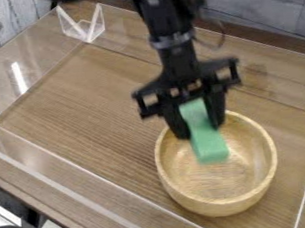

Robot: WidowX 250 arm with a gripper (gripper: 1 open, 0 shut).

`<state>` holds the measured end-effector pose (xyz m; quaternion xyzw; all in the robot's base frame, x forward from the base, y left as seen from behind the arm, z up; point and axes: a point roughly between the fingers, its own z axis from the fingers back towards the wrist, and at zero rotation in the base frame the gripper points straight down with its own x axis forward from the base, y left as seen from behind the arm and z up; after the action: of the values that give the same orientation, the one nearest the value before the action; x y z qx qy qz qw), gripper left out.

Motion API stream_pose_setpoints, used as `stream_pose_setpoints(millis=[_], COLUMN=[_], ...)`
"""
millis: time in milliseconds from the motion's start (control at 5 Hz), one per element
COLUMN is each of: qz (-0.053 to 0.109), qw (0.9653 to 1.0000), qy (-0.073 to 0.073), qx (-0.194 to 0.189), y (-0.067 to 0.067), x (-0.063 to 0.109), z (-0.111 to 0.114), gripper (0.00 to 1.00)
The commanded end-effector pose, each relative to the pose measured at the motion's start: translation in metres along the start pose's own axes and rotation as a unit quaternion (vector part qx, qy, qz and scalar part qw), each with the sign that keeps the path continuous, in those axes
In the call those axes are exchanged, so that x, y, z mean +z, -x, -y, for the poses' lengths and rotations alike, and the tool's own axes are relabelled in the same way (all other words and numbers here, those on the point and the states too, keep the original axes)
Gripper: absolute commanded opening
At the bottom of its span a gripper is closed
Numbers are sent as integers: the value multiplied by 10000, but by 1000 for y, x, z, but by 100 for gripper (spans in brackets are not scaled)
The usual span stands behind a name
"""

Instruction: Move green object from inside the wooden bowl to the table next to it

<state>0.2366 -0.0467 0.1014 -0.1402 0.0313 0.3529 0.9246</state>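
Observation:
A bright-green flat block, the green object (205, 135), hangs tilted above the wooden bowl (217, 170), its lower end over the bowl's hollow. My black gripper (191, 111) points down and is shut on the block's upper end, a finger (218, 104) on each side. The round light-tan bowl sits on the brown wood-grain table (75, 113) at the lower right, with nothing lying on its floor. The image is blurred around the arm.
Clear acrylic walls (30, 56) edge the tabletop on the left, front and right. A small clear stand-like piece (81, 25) sits at the back left. Bare tabletop stretches left of the bowl.

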Motion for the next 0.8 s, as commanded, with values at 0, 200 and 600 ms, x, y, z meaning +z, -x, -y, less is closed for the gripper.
stream_pose_setpoints(millis=[0, 200, 600], qz=[229, 455, 1220], qw=[9984, 9962, 9920], qy=[231, 227, 186], qx=[-456, -700, -252], y=[-25, -51, -95], x=[26, 36, 38], z=[5, -8, -32], gripper=[0, 0, 0])
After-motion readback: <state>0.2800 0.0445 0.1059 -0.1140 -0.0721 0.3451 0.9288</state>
